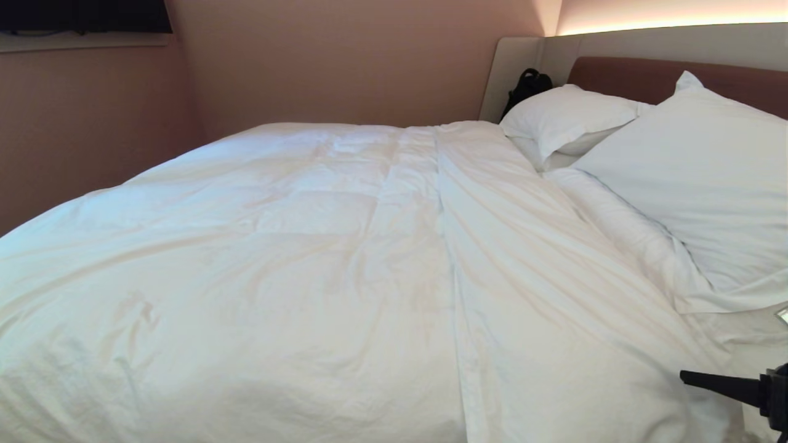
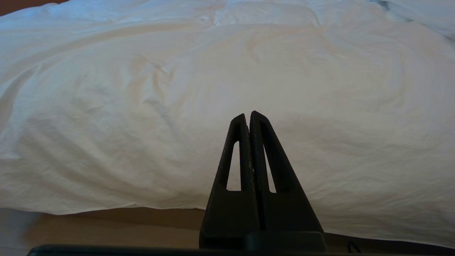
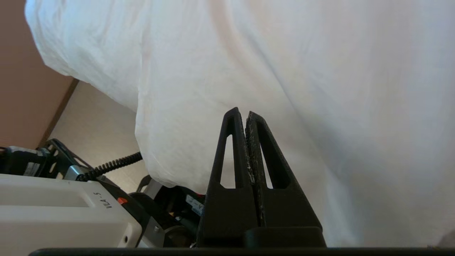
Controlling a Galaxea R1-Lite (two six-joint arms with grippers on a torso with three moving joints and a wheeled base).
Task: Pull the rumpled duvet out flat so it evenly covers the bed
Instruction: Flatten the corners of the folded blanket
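The white duvet (image 1: 295, 258) lies spread over most of the bed (image 1: 615, 46), wrinkled, with a long fold running down its middle and its head-end edge bunched in a roll below the pillows. My right gripper (image 1: 684, 376) pokes in at the lower right corner of the head view, shut and empty, beside the duvet's near edge. In the right wrist view the right gripper (image 3: 245, 113) points at the hanging duvet (image 3: 284, 71). The left gripper (image 2: 247, 115) is shut with nothing in it, parked low facing the duvet's (image 2: 177, 89) hanging side.
Two white pillows (image 1: 695, 178) lean at the brown headboard (image 1: 622, 77); a black bag (image 1: 526, 86) sits in the far corner behind them. A pinkish wall (image 1: 308, 61) runs along the bed's far side. The robot's own white base (image 3: 64, 217) and coiled cable (image 3: 110, 165) show under the duvet edge.
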